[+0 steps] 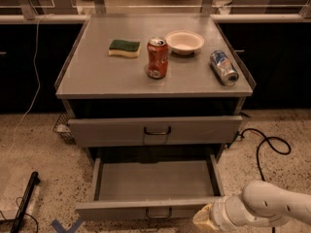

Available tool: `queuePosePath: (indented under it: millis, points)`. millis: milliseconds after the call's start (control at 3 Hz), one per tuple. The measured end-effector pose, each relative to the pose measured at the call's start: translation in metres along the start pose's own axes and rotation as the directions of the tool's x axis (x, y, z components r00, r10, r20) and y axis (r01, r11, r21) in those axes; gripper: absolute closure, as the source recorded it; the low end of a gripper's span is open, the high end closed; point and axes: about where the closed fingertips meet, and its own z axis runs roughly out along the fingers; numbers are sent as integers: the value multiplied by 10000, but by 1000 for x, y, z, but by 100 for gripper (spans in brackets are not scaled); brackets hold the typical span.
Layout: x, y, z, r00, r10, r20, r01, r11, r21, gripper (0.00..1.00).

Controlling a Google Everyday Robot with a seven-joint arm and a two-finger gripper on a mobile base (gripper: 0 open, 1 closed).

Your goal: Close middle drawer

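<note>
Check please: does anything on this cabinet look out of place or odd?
The blue can lies on its side near the right edge of the cabinet top, while the red can stands upright. The middle drawer is pulled far out. The gripper is low, by its front's right end.
</note>
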Motion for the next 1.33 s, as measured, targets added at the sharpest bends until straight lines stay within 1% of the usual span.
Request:
queuePosePath:
  millis: [333,667,1000,1333]
  points:
    - [-5,8,-4,9997,-155,-173,156,9999,51,35]
    - [-14,1,4,9995,-174,-273,171,9998,-115,12]
    - [-16,-10,13,9991,-92,-416,83,9997,-210,3]
    - [-17,-40,34,9975,103,-692,-125,9994,-319,26]
